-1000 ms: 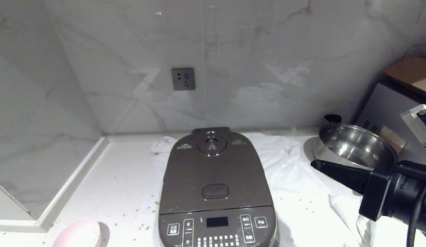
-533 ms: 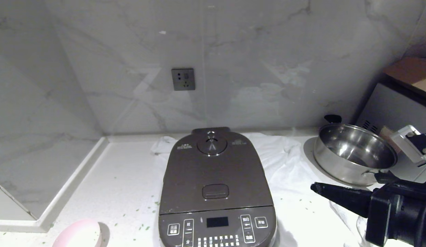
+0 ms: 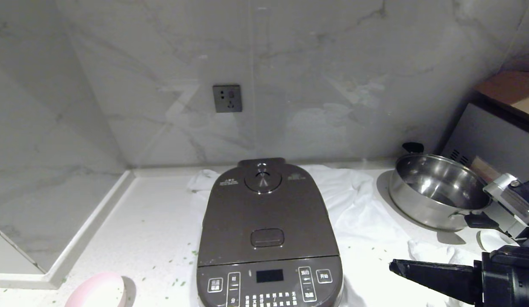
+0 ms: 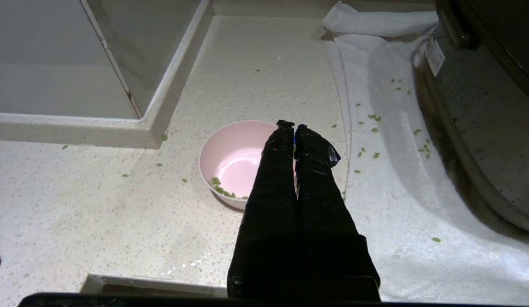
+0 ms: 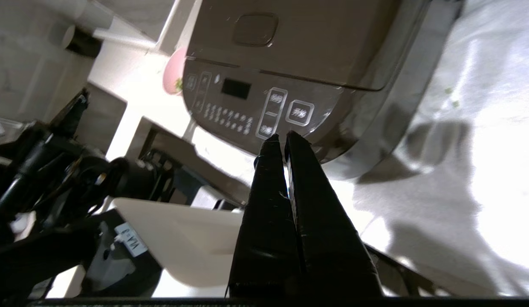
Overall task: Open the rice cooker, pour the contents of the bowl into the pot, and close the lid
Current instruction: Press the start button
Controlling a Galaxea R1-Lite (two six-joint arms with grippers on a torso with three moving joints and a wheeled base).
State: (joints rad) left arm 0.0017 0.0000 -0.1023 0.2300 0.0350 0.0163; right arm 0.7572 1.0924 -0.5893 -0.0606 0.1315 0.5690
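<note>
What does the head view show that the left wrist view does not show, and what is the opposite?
Only the head view shows the closed lid, the wall socket, the steel pan and the right gripper, shut, held high beside the rice cooker. Only the left wrist view shows the shut left gripper above the bowl and the green contents left inside. Both show the bowl, the white cloth and scattered green bits on the counter.

Chinese labels on rice cooker (image 3: pixel 268 238) panel
</note>
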